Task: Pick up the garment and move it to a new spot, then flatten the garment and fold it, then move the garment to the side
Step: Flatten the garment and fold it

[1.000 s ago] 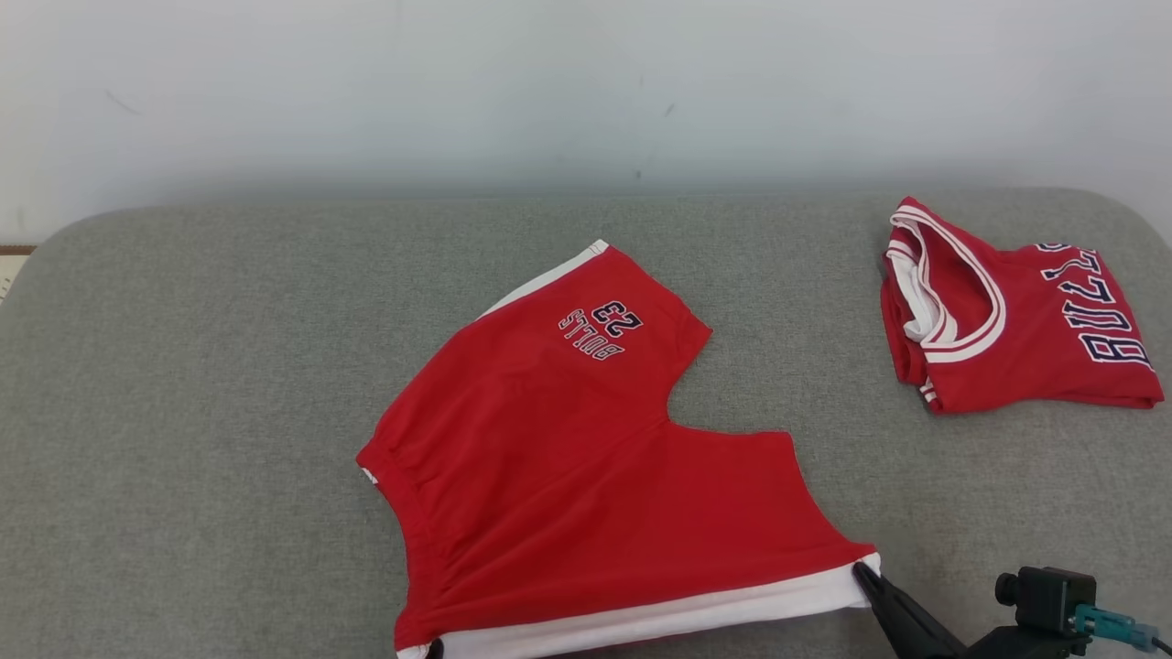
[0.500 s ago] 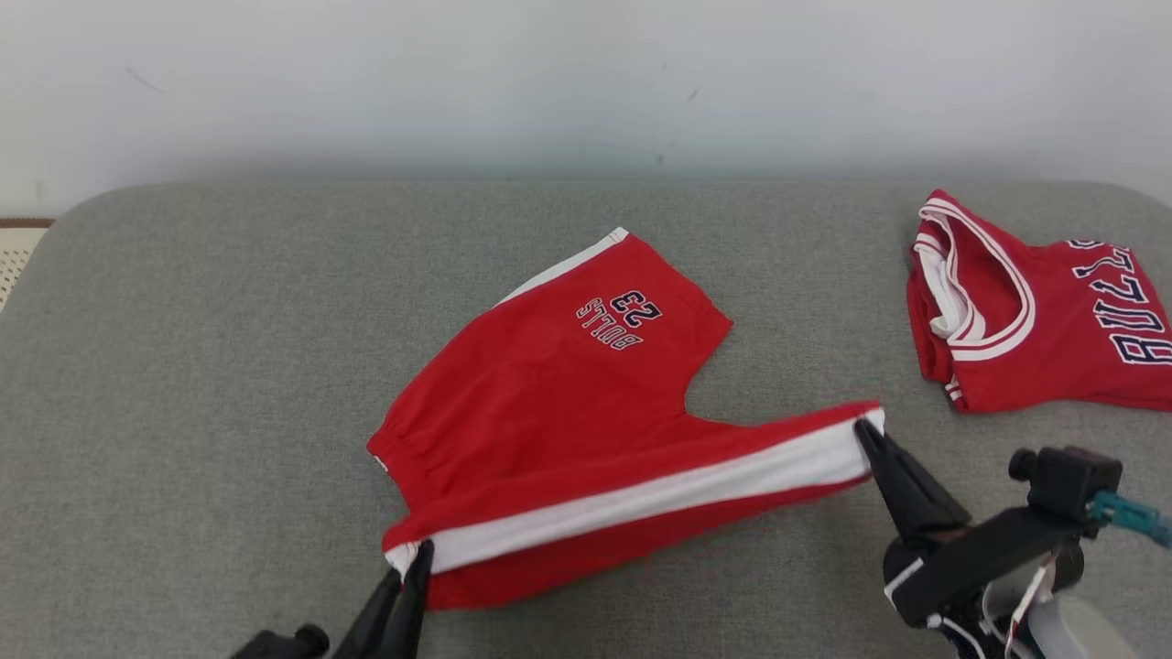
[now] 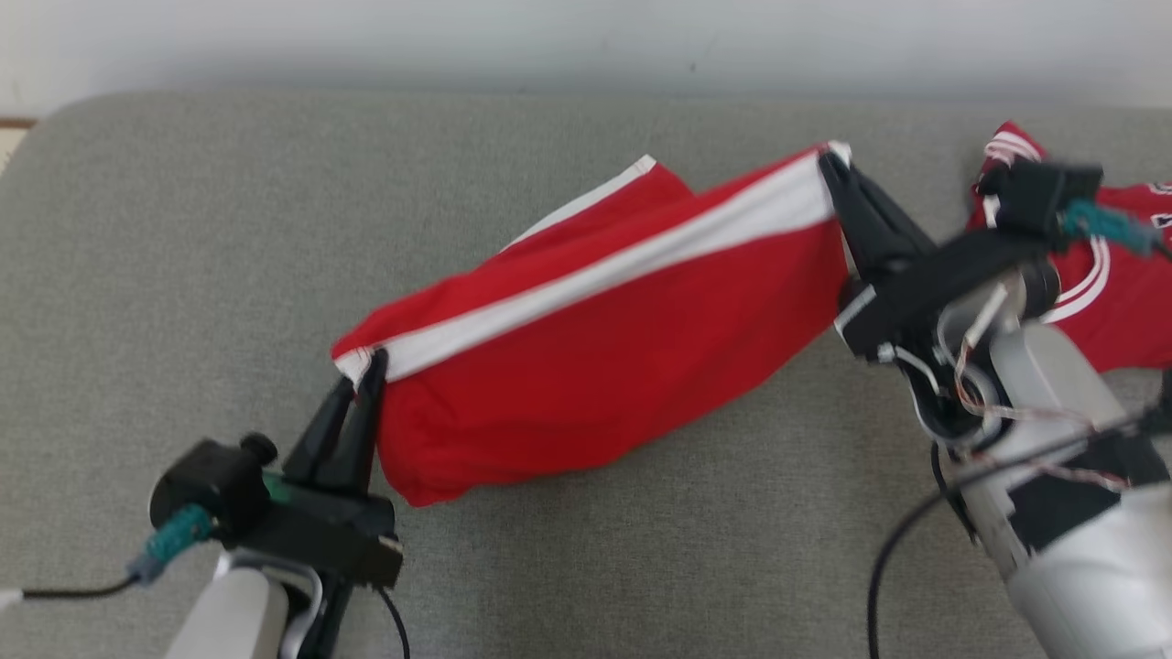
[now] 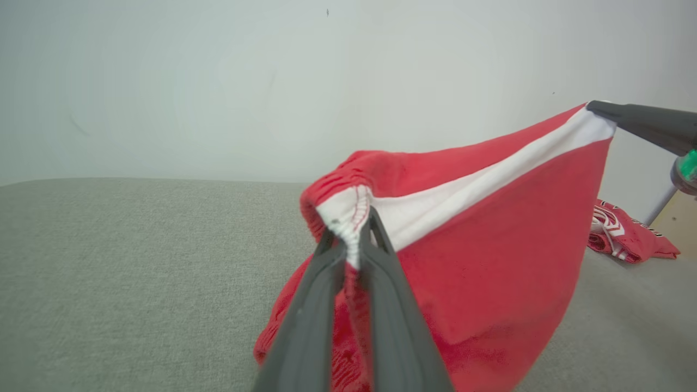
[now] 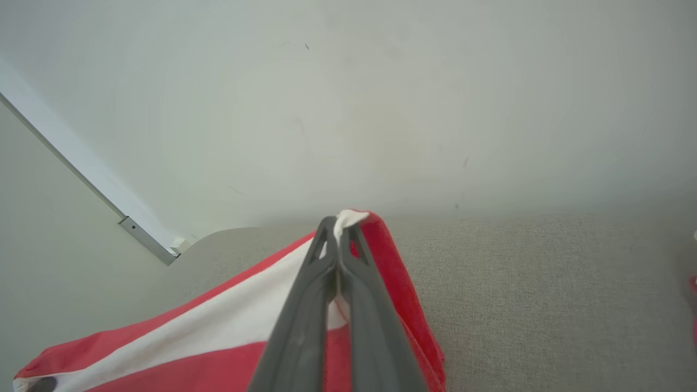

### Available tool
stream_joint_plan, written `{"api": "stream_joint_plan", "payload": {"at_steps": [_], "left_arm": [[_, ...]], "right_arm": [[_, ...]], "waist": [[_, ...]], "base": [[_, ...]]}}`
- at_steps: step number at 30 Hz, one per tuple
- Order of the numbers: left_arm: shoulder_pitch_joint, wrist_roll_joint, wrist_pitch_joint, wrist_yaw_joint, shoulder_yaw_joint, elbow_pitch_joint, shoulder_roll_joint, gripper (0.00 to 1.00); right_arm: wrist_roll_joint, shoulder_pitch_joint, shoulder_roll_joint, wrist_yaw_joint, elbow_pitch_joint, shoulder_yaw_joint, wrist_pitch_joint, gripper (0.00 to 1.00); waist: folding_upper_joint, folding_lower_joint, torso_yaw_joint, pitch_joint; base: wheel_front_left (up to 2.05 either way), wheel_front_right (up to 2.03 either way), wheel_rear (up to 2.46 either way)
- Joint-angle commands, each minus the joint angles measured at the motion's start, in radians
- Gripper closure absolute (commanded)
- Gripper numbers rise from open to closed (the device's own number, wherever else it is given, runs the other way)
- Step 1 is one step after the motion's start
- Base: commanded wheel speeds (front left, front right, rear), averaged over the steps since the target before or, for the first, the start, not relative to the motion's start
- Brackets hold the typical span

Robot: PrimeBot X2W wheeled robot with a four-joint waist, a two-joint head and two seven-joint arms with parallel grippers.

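Red shorts (image 3: pixel 604 348) with a white side stripe hang stretched between my two grippers above the grey cushion (image 3: pixel 183 229). My left gripper (image 3: pixel 371 366) is shut on the waistband corner; in the left wrist view its fingers (image 4: pixel 348 239) pinch the gathered white elastic of the shorts (image 4: pixel 490 228). My right gripper (image 3: pixel 831 165) is shut on the stripe's hem corner, raised toward the back right; in the right wrist view this gripper (image 5: pixel 340 226) clamps the white tip of the shorts (image 5: pixel 218 332). The lower cloth sags onto the cushion.
A folded red jersey (image 3: pixel 1126 302) with white trim lies at the right, partly behind my right arm (image 3: pixel 1025 403); the jersey (image 4: pixel 626 237) also shows in the left wrist view. A pale wall (image 3: pixel 586 37) runs along the cushion's far edge.
Both grippers have lifted the striped edge of the shorts and carried it toward the back, the right much higher. The printed leg is now covered. The head camera tilted down.
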Motion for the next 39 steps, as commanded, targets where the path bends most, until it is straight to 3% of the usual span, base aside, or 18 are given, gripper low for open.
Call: {"api": "stream_joint_plan", "payload": {"at_steps": [1, 10, 20, 28, 38, 39], "left_arm": [[-0.030, -0.016, 0.002, -0.007, 0.008, 0.021, 0.004, 1.00], [-0.197, -0.046, -0.004, -0.018, 0.005, 0.150, -0.010, 1.00], [-0.333, -0.048, -0.013, -0.025, -0.007, 0.289, -0.050, 1.00], [-0.378, -0.037, -0.013, -0.029, 0.029, 0.323, -0.080, 1.00], [-0.381, -0.018, -0.013, -0.031, 0.031, 0.347, -0.104, 0.98], [-0.380, -0.013, -0.013, -0.031, 0.032, 0.350, -0.105, 0.62]], "right_arm": [[0.002, -0.050, 0.006, 0.000, 0.032, 0.013, 0.001, 1.00], [0.020, -0.340, 0.073, 0.000, 0.326, 0.098, -0.026, 1.00], [0.040, -0.528, 0.123, 0.000, 0.592, 0.181, -0.083, 1.00], [0.059, -0.608, 0.151, 0.000, 0.727, 0.234, -0.146, 1.00], [0.088, -0.638, 0.168, 0.000, 0.805, 0.287, -0.184, 1.00], [0.089, -0.641, 0.168, 0.000, 0.810, 0.292, -0.189, 0.71]], "waist": [[-0.0001, -0.0002, 0.017, 0.056], [-0.0001, -0.0002, 0.045, 0.161], [-0.0001, -0.0002, 0.082, 0.240], [-0.0001, -0.0002, 0.103, 0.268], [-0.0001, -0.0002, 0.121, 0.278], [-0.0001, -0.0002, 0.121, 0.278]], "base": [[0.00, 0.00, 0.00], [0.00, 0.00, 0.00], [0.00, 0.00, 0.00], [0.00, 0.00, 0.00], [0.00, 0.00, 0.00], [0.00, 0.00, 0.00]]}}
